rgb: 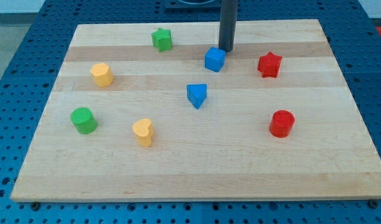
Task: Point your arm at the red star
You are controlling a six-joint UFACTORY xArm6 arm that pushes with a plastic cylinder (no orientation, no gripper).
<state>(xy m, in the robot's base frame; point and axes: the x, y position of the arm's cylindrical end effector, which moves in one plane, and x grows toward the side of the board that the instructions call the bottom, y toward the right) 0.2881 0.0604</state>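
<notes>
The red star [269, 64] lies on the wooden board [197, 168] at the view's upper right. My tip [225, 50] stands near the view's top centre, just above and right of the blue cube [215, 59], nearly touching it. The red star is to the right of my tip, a clear gap apart. The rod rises straight up out of the view's top.
A green star [162, 39] is at upper left, a yellow hexagon [101, 74] at left, a green cylinder [84, 120] at lower left, a yellow heart [143, 132] lower centre-left, a blue triangle [197, 95] at centre, a red cylinder [281, 123] at right.
</notes>
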